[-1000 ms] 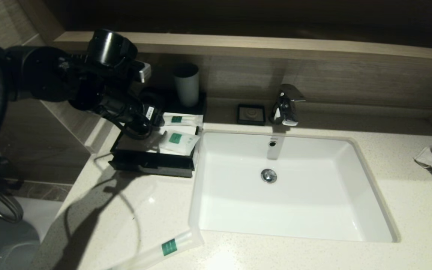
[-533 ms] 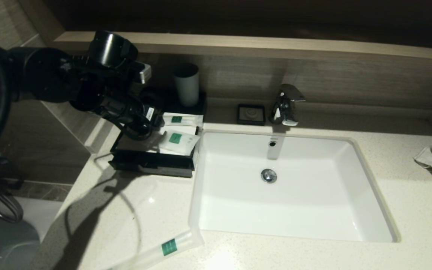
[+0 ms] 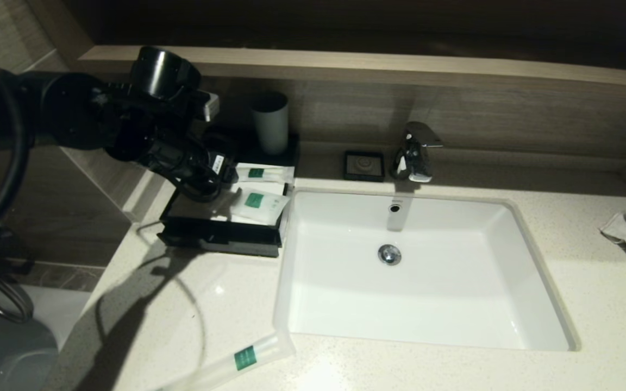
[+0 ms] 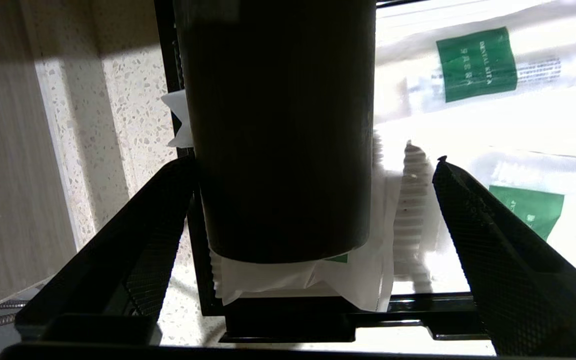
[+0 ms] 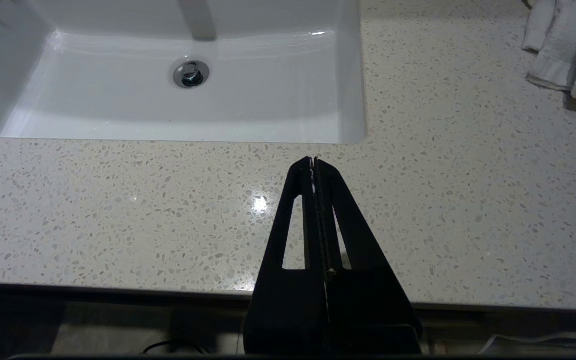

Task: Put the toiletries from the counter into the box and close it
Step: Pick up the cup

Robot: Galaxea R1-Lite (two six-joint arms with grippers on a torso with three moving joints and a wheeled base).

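Nearest to us, one long slim packet (image 3: 237, 358) lies alone on the tabletop (image 3: 182, 304) in front of the sink (image 3: 541, 282), well apart from everything else; in our judgement it is the item left to collect. Our right claw (image 5: 314, 162) sits parked over the near edge of the tabletop, its fingers pressed together and holding nothing.

Farther back, at the left of the sink, stands the box (image 3: 220, 236). On it rest a small pouch (image 3: 258, 203) and, behind that, another long packet (image 3: 264, 174). Our left claw (image 3: 220, 176) hangs over the rear left part of the box with its fingers spread wide and empty. In the left wrist view a black tumbler (image 4: 278, 130) stands between the fingers (image 4: 133, 240), and a second small pouch (image 4: 318, 280) lies partly under its base. We cannot tell whether the fingers touch the tumbler. Behind, a grey tumbler (image 3: 270, 124) stands upright near the wood-look ledge (image 3: 400, 68).

We judge that a placing step is finishing here. The next move calls for lifting the left claw away from the tumbler without knocking it, then reaching forward to the near packet, which lies flat and will need a low, careful pinch.
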